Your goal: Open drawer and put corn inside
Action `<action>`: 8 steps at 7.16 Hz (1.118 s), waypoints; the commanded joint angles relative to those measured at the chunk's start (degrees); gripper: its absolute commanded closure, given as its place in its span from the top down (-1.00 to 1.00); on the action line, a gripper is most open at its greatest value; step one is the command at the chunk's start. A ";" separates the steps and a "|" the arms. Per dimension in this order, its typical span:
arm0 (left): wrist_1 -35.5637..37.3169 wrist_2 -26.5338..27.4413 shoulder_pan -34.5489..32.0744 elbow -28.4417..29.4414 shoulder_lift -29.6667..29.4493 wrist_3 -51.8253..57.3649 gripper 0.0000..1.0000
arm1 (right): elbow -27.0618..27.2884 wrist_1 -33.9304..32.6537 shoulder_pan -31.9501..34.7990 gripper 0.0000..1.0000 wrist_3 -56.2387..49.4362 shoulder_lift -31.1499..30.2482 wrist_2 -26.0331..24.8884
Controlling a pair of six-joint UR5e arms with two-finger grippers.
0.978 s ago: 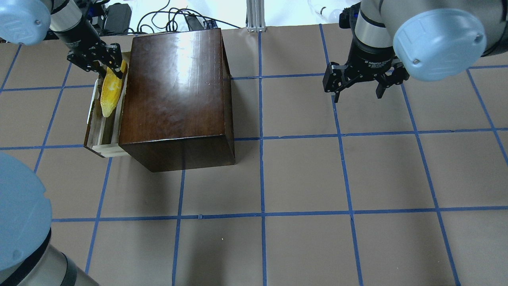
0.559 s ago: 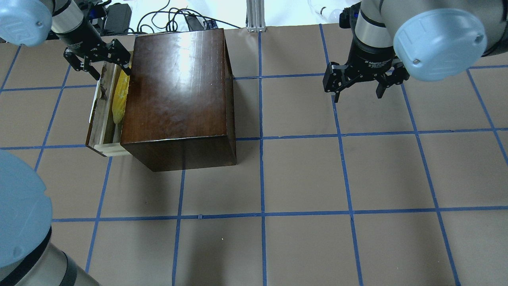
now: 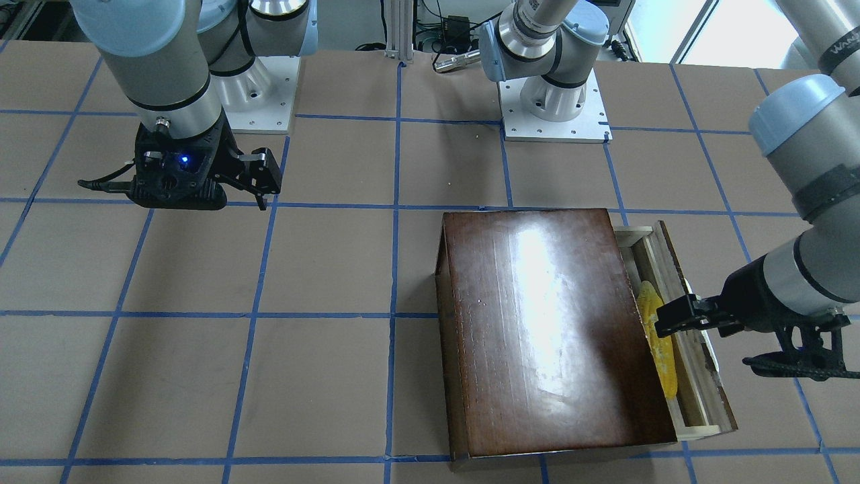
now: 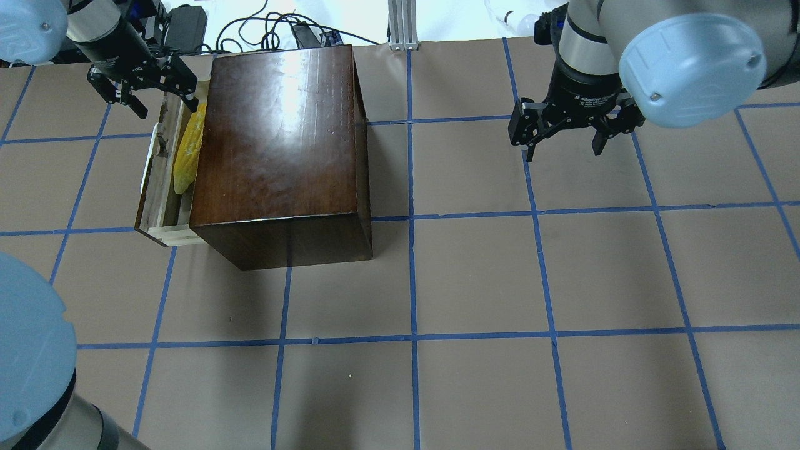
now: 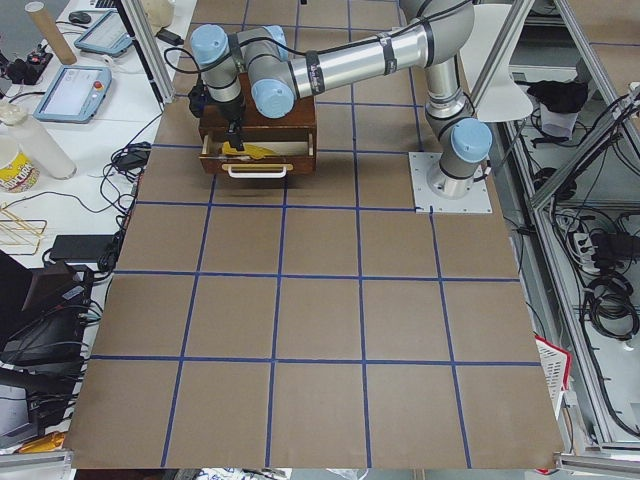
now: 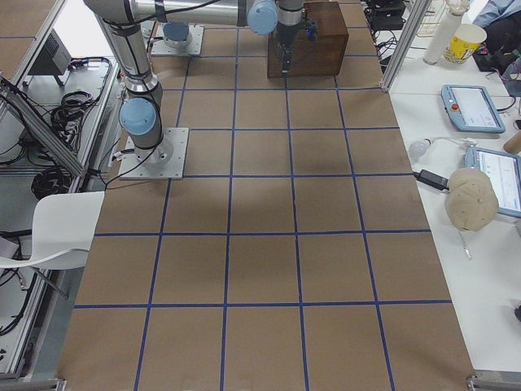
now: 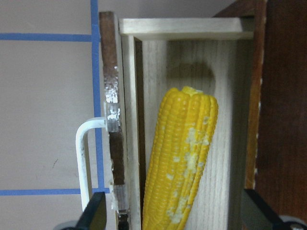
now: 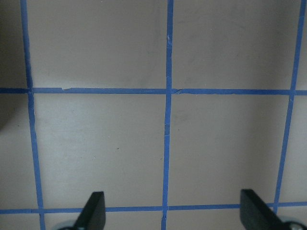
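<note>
Since the earlier view, the robot's left two-finger gripper (image 4: 164,105) has let go of the bright yellow, bumpy, tapered corn cob (image 4: 186,150) and risen slightly above the drawer, its fingers spread and empty. The cob lies lengthwise in the pulled-out pale wood drawer (image 4: 167,231), beside the glossy dark-brown box (image 4: 275,137). It looks light, stiff and plasticky, and is probably best pinched across its thick middle. Farther off to the right, the right gripper (image 4: 564,150) hangs spread wide, holding nothing.

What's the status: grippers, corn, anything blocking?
Left gripper open, above the drawer. Right gripper open over the table. Corn lies inside open drawer, not gripped. No obstruction seen.
</note>
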 commanded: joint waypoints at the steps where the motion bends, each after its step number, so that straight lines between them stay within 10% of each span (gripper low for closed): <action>1: -1.92 0.29 -0.50 0.90 2.24 -0.74 1.00 | 0.00 0.05 0.00 1.00 0.00 -0.05 0.00; 8: -2.28 0.55 -15.06 -0.14 6.28 -7.42 1.00 | 0.00 0.05 0.00 1.00 0.00 0.04 0.17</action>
